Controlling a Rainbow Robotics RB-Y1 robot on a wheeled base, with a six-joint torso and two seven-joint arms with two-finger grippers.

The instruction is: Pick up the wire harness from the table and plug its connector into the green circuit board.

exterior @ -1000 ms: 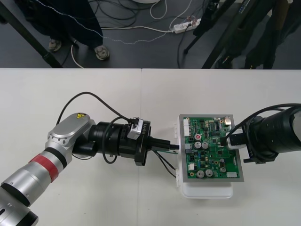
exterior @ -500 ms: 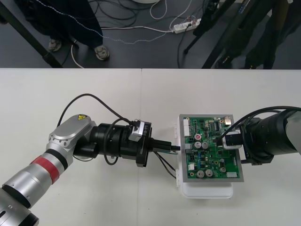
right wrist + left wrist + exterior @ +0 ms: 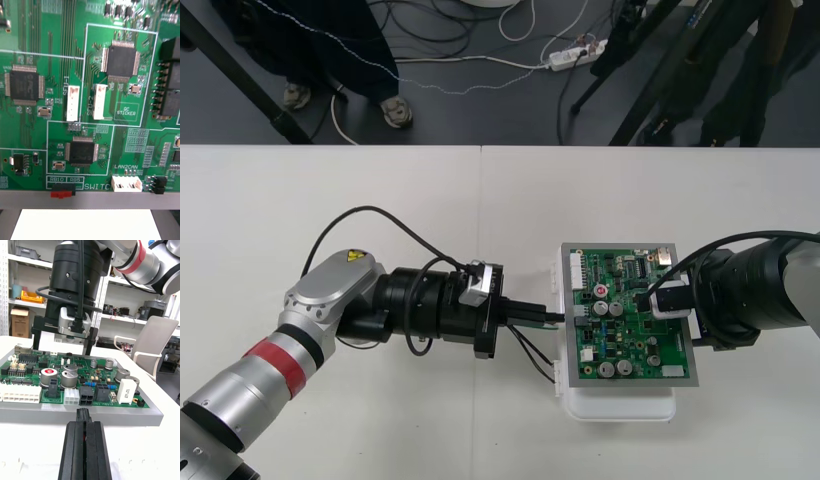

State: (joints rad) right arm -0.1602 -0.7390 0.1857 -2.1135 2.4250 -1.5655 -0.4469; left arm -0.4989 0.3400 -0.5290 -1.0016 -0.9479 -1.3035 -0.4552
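Observation:
The green circuit board (image 3: 630,325) sits on its white base (image 3: 620,405) right of the table's middle. My left gripper (image 3: 554,314) is shut on the harness's black plug (image 3: 83,414) and holds it level, just short of the board's left edge (image 3: 75,414). The plug is in line with a black socket (image 3: 86,395) on the board and is outside it. The harness wires (image 3: 530,350) sag from the fingers (image 3: 99,450) toward the base. My right gripper (image 3: 62,351) stands open at the board's right edge, and its fingers (image 3: 90,341) reach down to the board.
The right wrist view looks straight down on chips and white connectors of the board (image 3: 90,112), with the grey frame (image 3: 90,198) and white base (image 3: 86,225) below. A black cable (image 3: 370,215) loops over the left arm. Bare table lies all around the board.
The left arm has edged a little toward the board with the plug. The right gripper has shifted slightly left at the board's right edge.

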